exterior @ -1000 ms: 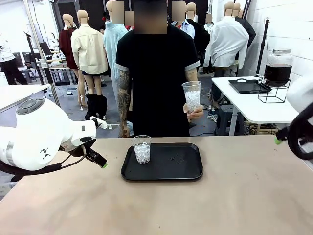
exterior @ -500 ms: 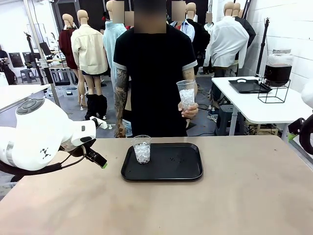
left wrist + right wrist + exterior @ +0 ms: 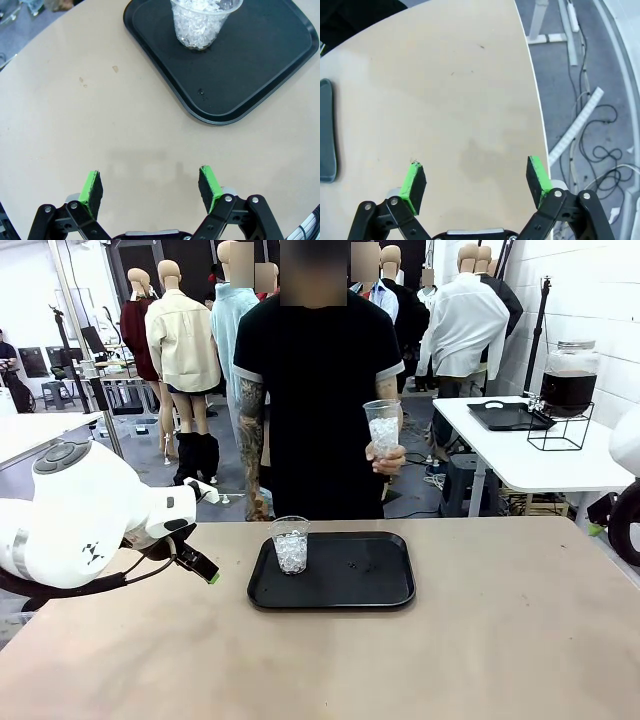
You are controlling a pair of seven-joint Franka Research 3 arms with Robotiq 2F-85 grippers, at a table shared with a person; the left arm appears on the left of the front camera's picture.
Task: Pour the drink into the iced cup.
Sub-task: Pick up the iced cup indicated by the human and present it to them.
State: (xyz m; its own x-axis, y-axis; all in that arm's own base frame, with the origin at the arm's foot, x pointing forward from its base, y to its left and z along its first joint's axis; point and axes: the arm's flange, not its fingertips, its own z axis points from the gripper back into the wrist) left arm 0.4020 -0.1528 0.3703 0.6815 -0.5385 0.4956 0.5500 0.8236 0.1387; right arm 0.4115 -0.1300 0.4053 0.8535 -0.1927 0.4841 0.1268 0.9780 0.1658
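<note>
tray: matt black plastic | iced cup: clear plastic | table: smooth matt

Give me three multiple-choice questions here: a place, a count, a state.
1. The nearer clear plastic cup of ice stands on: A. the black rectangular tray B. a plate C. a box
2. Iced cups in the front view: A. one B. two C. four
3. The left tool is: A. shut on a cup B. open and empty C. shut on the tray
1 A: it sits in the tray's left part. 2 B: the person's hand holds the second cup. 3 B: its green pads stand apart, nothing between.
</note>
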